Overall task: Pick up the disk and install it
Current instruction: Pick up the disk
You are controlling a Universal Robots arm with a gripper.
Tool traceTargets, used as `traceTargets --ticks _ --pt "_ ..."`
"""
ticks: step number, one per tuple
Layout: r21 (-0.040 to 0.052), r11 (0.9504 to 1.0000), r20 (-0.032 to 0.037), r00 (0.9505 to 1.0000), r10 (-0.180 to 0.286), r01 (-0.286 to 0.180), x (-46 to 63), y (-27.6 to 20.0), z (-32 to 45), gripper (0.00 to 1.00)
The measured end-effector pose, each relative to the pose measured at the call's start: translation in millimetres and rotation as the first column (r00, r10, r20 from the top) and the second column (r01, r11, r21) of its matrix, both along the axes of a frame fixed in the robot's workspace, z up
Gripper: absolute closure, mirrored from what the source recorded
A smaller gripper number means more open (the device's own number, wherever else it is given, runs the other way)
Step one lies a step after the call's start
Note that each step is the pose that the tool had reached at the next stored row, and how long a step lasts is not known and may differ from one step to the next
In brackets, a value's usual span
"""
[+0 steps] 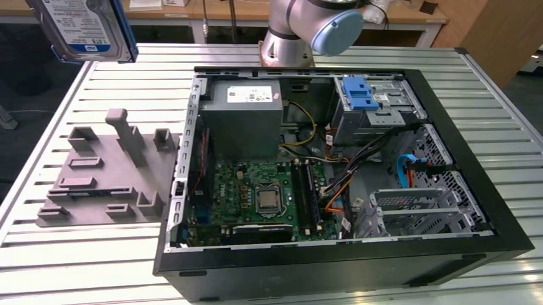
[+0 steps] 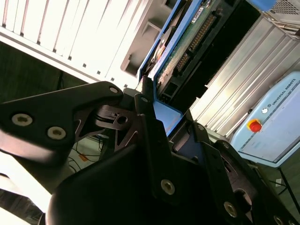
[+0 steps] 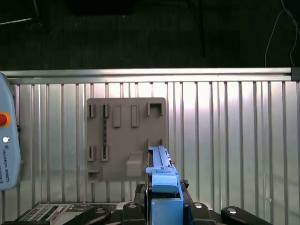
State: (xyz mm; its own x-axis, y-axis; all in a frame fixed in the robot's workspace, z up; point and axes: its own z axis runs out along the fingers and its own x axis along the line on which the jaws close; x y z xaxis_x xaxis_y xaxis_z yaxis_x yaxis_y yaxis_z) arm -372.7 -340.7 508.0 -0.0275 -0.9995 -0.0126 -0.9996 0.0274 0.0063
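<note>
Spotted the disk (image 1: pixel 81 28) way up in the top corner on the exterior view's left, lifted well clear of the slatted metal table (image 1: pixel 93 260) and well apart from the open computer case (image 1: pixel 339 273); label side facing out, blue rail running down one edge; not in the case yet.

Checked the second wrist view next; found the gripper (image 2: pixel 164 111) clamped tight on the disk (image 2: pixel 187 44), with black fingers (image 2: pixel 144 101) pinching its blue-railed end from both sides and the green circuit board side on show.

Same deal in the first wrist view; gripper (image 3: pixel 163 199) squeezing the disk (image 3: pixel 161 171), seen edge-on, with the grey holder block (image 3: pixel 117 140) down on the table (image 3: pixel 225 140) behind it; also caught a pale blue teach pendant (image 3: pixel 7 150) with a red button, off to one side of that block.

Back to the exterior view; got the case lying on the table just beside the holder block (image 1: pixel 106 171), on the exterior view's right of it; inside, seeing a grey power supply box (image 1: pixel 241 121), a green motherboard (image 1: pixel 254 197), and a metal drive cage (image 1: pixel 382 114) with a blue latch (image 1: pixel 367 94) on top, near the arm's base (image 1: pixel 293 35).
</note>
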Motion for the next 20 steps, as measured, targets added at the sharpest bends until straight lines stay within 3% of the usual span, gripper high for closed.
traceTargets --ticks 20 --pt "0.0001 1.0 0.0 1.0 0.0 0.0 14.9 0.0 0.0 0.64"
